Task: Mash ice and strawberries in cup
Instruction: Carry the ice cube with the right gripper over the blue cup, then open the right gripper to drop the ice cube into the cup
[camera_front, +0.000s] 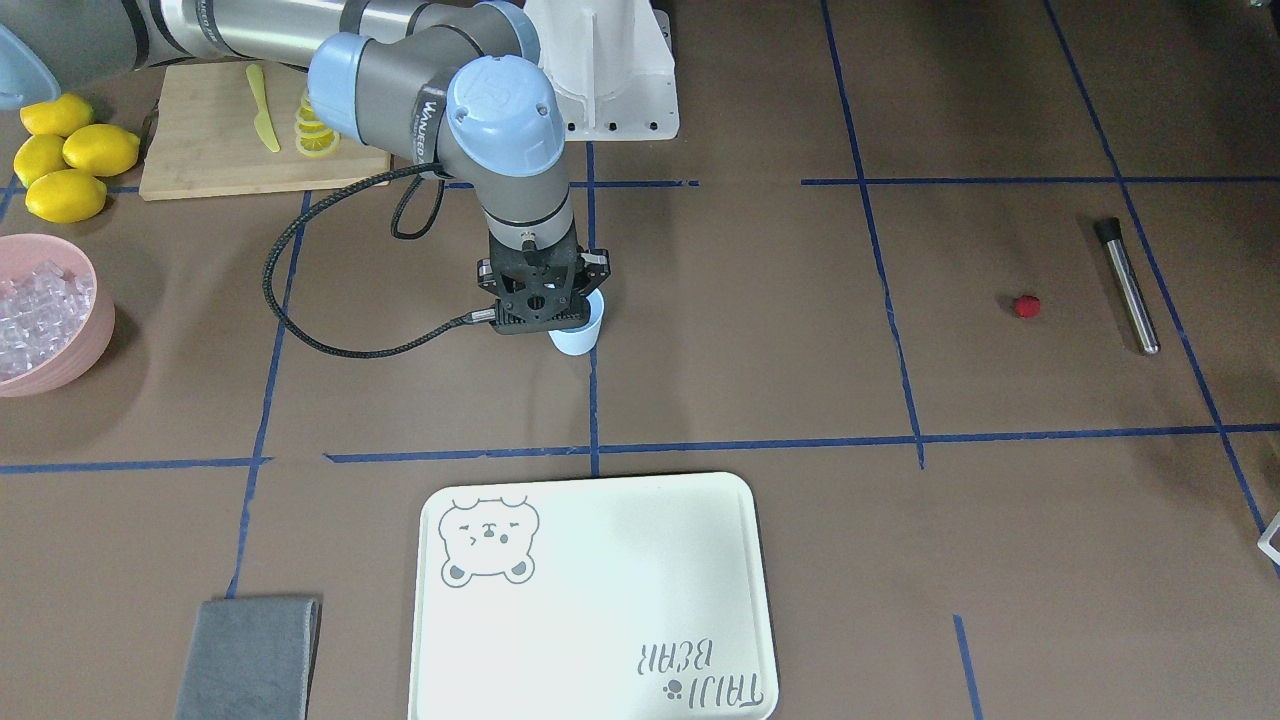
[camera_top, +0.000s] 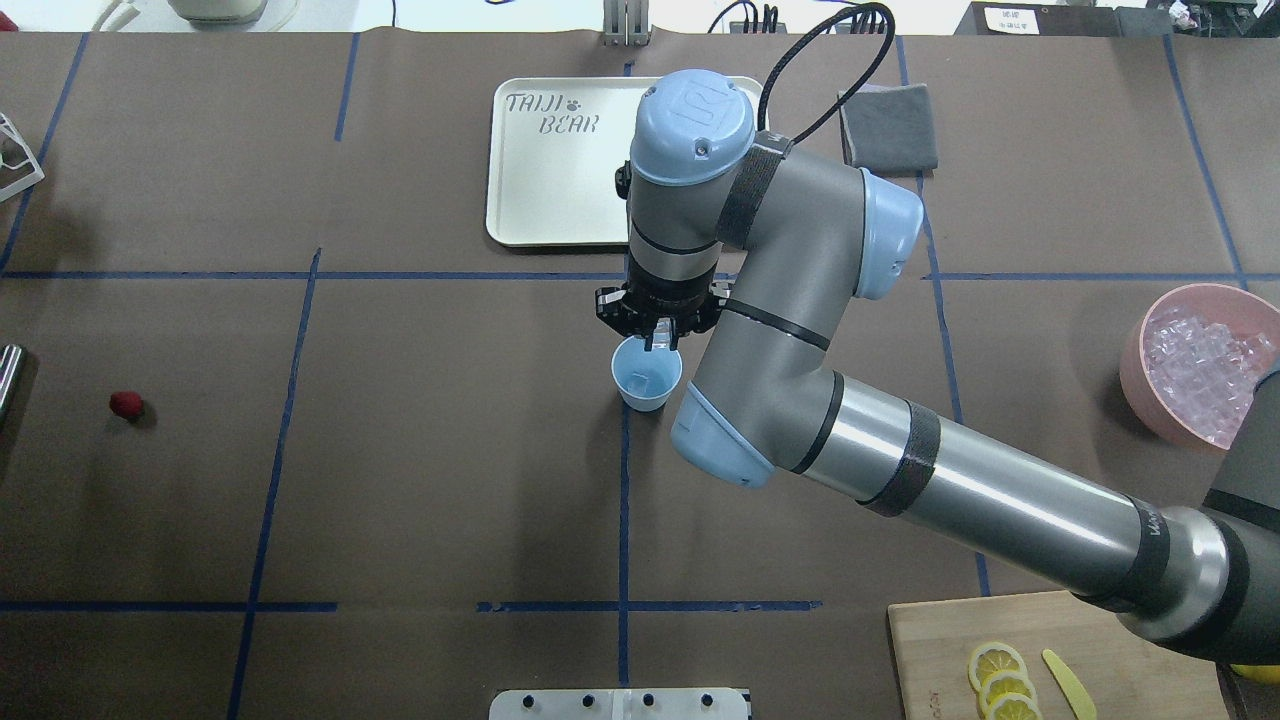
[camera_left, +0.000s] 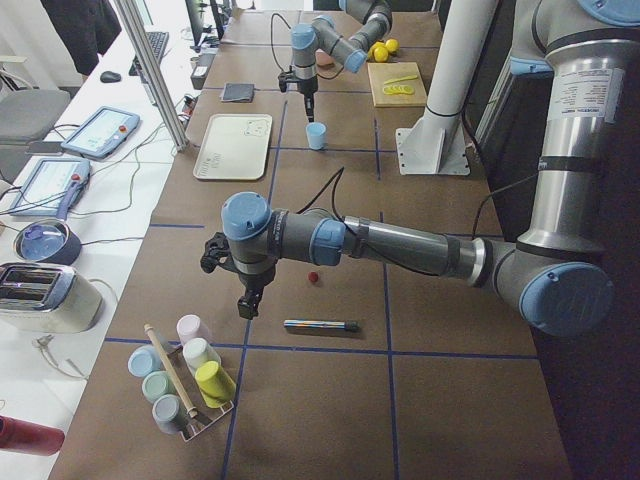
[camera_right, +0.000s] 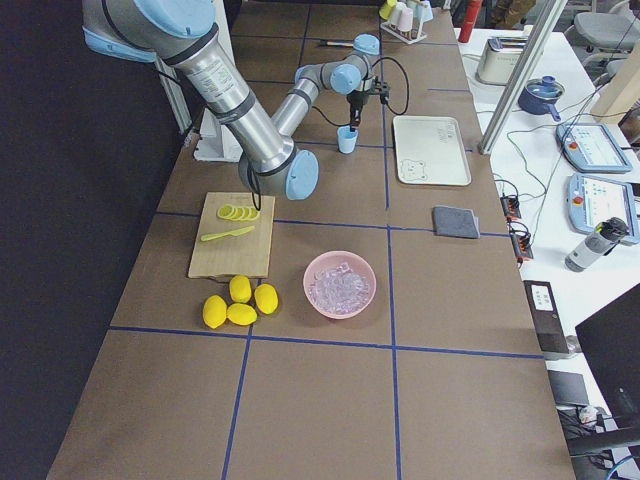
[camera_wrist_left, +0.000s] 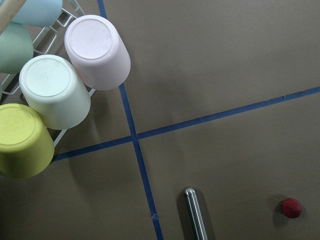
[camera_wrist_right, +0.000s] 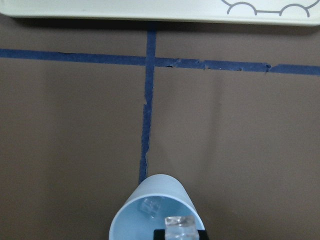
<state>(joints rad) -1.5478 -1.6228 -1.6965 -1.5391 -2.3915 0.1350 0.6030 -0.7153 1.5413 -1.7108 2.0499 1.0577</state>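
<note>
Centrally, pale-blue tapered cup (camera_top: 646, 378), clear ice (camera_wrist_right: 149, 206) inside

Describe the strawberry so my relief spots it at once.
On the table, go to the robot's left end, far from the cream tray. Near the steel rod lies the strawberry, not touching it. It is the only small red thing there.

The surface (camera_front: 750, 330) is showing brown, crossed by blue tape lines (camera_front: 760, 443). The cup (camera_front: 578, 340) is showing light blue, the strawberry (camera_front: 1026, 306) red, the bowl (camera_front: 98, 335) pink, its ice (camera_front: 35, 310) clear, the lemons (camera_front: 66, 195) yellow. The tray (camera_front: 620, 580) is carrying a grey bear outline on cream.
</note>
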